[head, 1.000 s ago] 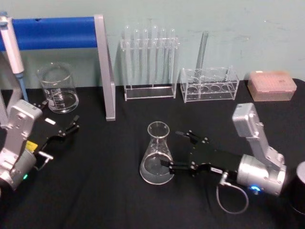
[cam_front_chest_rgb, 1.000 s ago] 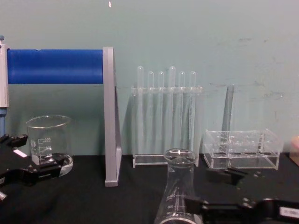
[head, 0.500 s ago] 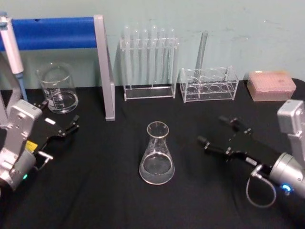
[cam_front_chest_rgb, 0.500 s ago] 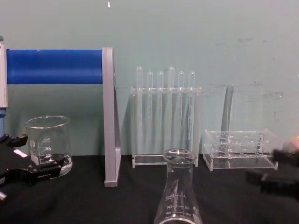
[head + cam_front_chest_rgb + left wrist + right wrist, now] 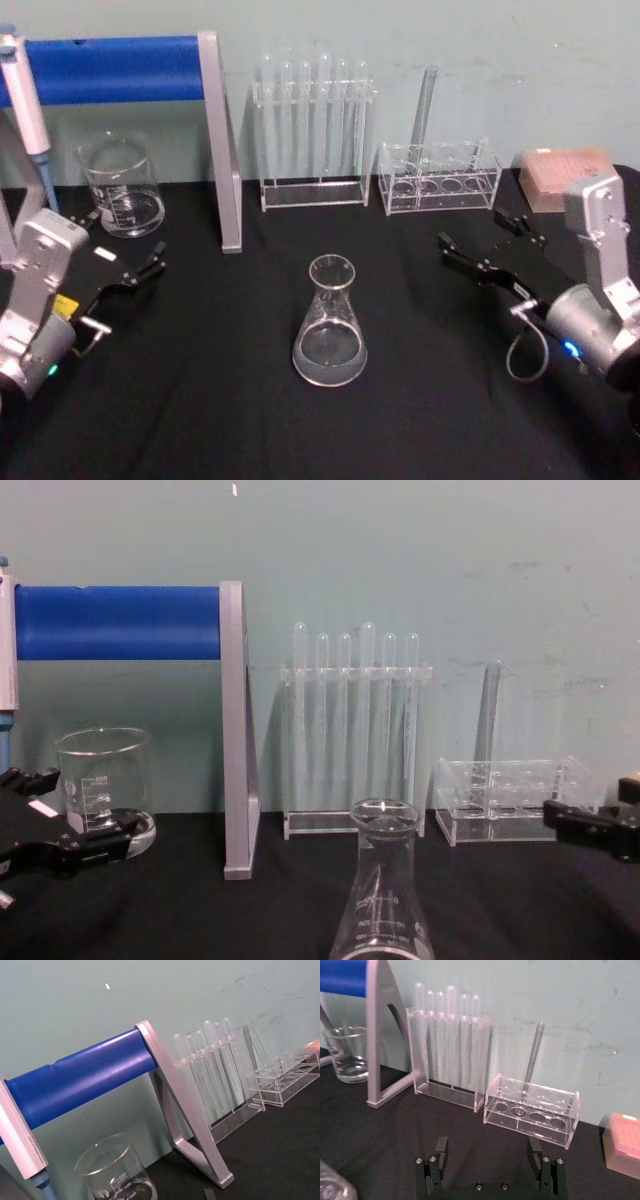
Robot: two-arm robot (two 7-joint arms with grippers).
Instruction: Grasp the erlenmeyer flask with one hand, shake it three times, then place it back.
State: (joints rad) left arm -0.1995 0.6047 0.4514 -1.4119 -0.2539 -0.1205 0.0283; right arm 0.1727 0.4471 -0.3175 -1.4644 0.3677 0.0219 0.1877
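**A:** Where are your fingers, and what do they hold?

**B:** Your right black blocky gripper point(image 5: 488, 250) has its two fingers point(image 5: 441, 1146) spread wide with nothing between them. It hovers over the right side of the black tabletop point(image 5: 200, 400), near the far edge, just in front of the low clear acrylic rack point(image 5: 438, 175) that carries one glass tube. Behind the fingers come the silver wrist and its blue light. Your left black gripper point(image 5: 140, 270) is parked near the left edge, fingers parted and empty, close to the squat glass beaker point(image 5: 120, 185).

**A:** And the flask?

**B:** The clear glass conical erlenmeyer flask point(image 5: 329, 322) stands upright at the middle of the tabletop, well apart from both grippers, nothing touching it.

**A:** Which step is this?

**B:** By my reading, the release is over and the flask is set back. What is left is to carry your right arm clear and park it; the move calls only for keeping the fingers away from the acrylic rack and the tall rack of test tubes point(image 5: 315, 130) at the far edge.

**A:** What changed?

**B:** A second ago your right fingers were at the flask's base. Half a second ago they were off it, to its right. Now they sit farther right and nearer the far edge. The flask has not moved.
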